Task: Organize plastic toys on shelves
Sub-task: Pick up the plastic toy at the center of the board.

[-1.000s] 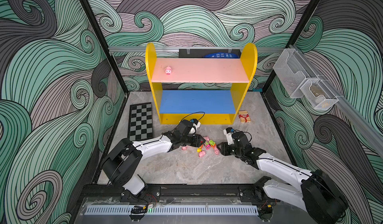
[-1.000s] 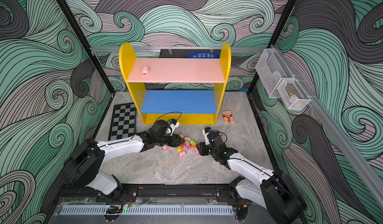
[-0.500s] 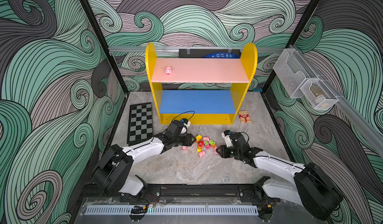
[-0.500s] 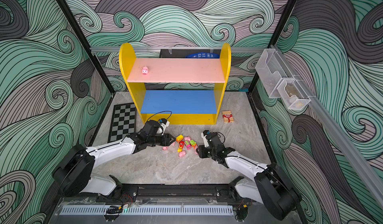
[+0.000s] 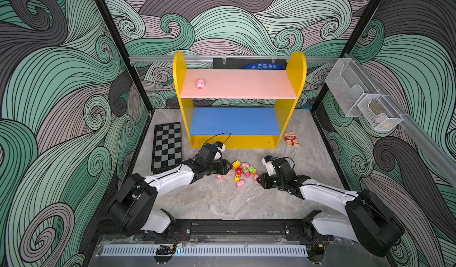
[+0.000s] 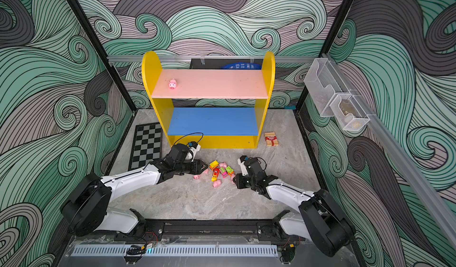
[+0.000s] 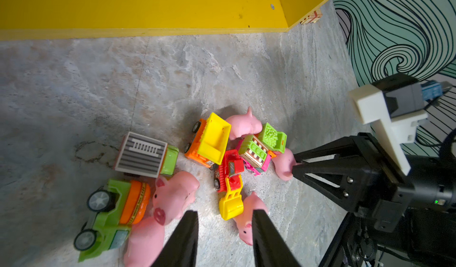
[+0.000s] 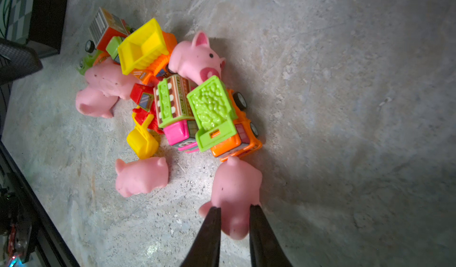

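Note:
The plastic toys lie in a pile [image 5: 243,170] on the floor in front of the shelves [image 5: 181,63]: pink pigs and several small vehicles, among them a yellow dump truck [image 7: 209,140]. One pig [image 5: 200,84] stands on the pale pink upper board [image 5: 246,84]; the blue lower board [image 5: 234,121] holds nothing. My right gripper [image 8: 234,207] is shut on the head of a pink pig [image 8: 237,184] at the pile's right edge. At the pile's left side, my left gripper [image 7: 224,214] is open, with a pig [image 7: 246,218] by each finger.
A grey-black checkerboard [image 5: 167,146] lies left of the shelves. A red-and-tan card box [image 5: 290,139] sits by their right foot. Wire mesh baskets [image 5: 357,95] hang on the right wall. The two wrists are close together across the pile.
The right jaws have narrowed onto the pig. The left gripper has drawn back slightly to the left; its opening is unchanged.

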{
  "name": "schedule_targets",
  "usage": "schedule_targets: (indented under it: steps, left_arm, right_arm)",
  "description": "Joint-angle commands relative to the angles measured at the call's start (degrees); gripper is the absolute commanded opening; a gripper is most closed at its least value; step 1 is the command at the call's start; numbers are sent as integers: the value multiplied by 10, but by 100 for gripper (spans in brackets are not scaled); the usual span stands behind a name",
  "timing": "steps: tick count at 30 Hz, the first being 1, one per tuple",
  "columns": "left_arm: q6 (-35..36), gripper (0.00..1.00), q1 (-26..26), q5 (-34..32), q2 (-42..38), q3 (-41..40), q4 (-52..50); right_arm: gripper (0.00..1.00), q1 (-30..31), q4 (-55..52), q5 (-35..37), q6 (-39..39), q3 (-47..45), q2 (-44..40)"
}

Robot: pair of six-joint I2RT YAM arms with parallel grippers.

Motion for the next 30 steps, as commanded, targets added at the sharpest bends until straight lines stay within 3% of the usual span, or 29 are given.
schedule_targets:
  steps: [1, 4, 19, 30]
  left_arm:
    - [12, 41, 5, -7, -16, -2, -7]
    - [13, 41, 9, -10, -25, -4, -6]
    - [7, 41, 63, -74, -93, -21, -39]
    - [5, 40, 73, -99, -126, -34, -45]
  right_arm:
    - [13, 3, -10, 8, 0, -9, 5]
    - [0, 2, -11, 6, 3, -8, -3]
    - [0, 2, -15, -96, 27, 68, -58]
    - [0, 3, -87, -128, -7, 245, -55]
